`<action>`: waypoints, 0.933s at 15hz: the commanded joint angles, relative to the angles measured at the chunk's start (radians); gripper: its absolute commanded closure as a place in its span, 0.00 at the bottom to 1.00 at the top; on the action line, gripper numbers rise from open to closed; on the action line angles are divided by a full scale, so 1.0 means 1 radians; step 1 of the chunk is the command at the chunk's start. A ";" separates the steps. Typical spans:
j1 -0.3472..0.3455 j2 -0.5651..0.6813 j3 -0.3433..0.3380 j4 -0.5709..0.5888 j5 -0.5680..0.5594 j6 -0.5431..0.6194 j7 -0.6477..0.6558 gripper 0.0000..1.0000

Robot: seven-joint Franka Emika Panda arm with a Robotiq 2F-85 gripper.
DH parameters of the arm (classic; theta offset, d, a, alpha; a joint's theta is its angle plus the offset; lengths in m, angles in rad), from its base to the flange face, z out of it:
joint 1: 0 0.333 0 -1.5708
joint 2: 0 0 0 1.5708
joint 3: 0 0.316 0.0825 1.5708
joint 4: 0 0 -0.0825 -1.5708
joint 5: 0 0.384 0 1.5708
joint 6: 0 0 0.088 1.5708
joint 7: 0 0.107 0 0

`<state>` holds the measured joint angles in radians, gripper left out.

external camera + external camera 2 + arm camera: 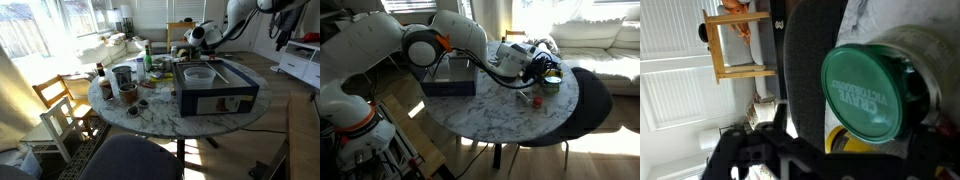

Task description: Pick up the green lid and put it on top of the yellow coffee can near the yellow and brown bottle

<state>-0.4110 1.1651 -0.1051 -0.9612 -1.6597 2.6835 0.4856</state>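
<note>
The green lid [865, 92] fills the right half of the wrist view, its printed face towards the camera. A piece of the yellow coffee can [843, 140] shows just under its rim. In an exterior view the green lid [552, 82] sits low at the table's far edge. My gripper [543, 67] hangs right over it, open, with nothing between the fingers. From the opposite side, in an exterior view, the gripper [196, 36] hovers at the back of the round table. The yellow and brown bottle is too small to pick out.
A large dark blue box [215, 88] [448, 75] stands on the marble table [510, 115]. Cans, bottles and small items [128, 80] crowd one side. A wooden chair [60, 100], a black chair [592, 95] and a white sofa [605, 35] ring the table.
</note>
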 commanded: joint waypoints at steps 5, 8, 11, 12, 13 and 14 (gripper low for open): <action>-0.022 -0.048 0.022 -0.065 0.026 0.054 -0.037 0.00; -0.024 -0.063 0.025 -0.087 0.032 0.067 -0.046 0.00; -0.025 -0.092 0.029 -0.133 0.044 0.071 -0.063 0.00; -0.025 -0.103 0.030 -0.148 0.050 0.069 -0.068 0.00; -0.027 -0.120 0.031 -0.170 0.059 0.068 -0.073 0.00; -0.029 -0.133 0.031 -0.186 0.065 0.069 -0.068 0.00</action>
<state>-0.4189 1.1045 -0.0974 -1.0396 -1.6368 2.7287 0.4636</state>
